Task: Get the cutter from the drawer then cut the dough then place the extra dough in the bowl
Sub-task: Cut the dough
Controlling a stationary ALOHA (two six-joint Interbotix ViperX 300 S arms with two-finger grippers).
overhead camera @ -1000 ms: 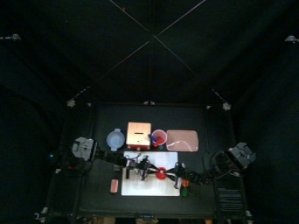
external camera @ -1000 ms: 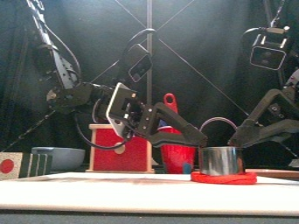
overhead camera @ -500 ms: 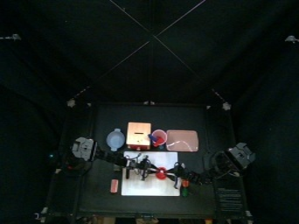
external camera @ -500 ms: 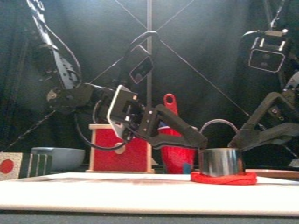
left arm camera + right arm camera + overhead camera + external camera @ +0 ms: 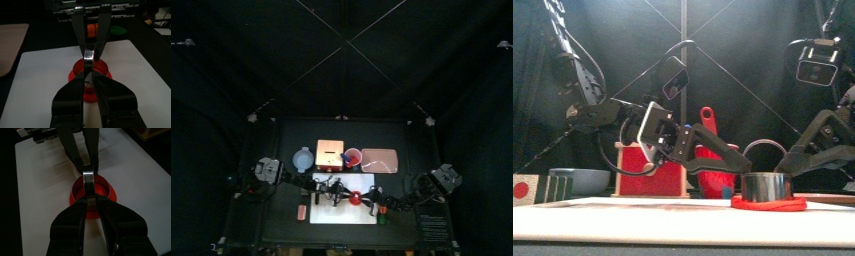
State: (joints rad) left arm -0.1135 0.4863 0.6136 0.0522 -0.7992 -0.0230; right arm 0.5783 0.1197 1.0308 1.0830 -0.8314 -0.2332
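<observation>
Front view puts the round metal cutter [image 5: 764, 186] upright on the ring of red dough [image 5: 770, 204], right of centre on the white cutting board [image 5: 647, 218]. Its wire handle arches above it.

The left gripper [image 5: 89, 75] reaches in from the left and the right gripper [image 5: 89, 199] from the right, and they meet over the cutter from opposite sides. In the wrist views each claw's two jaws are drawn together to a narrow pinch on the cutter's handle, one on the left side of the ring and one on the right. The dough shows red around and beneath the metal.

Behind the board stand the pale wooden box [image 5: 647, 175] with its red drawer front, the red cup [image 5: 714, 178] just to its right, and the blue-grey bowl [image 5: 591, 180] to its left. The top view shows the flat pink tray [image 5: 381, 159] at the far right of that row.
</observation>
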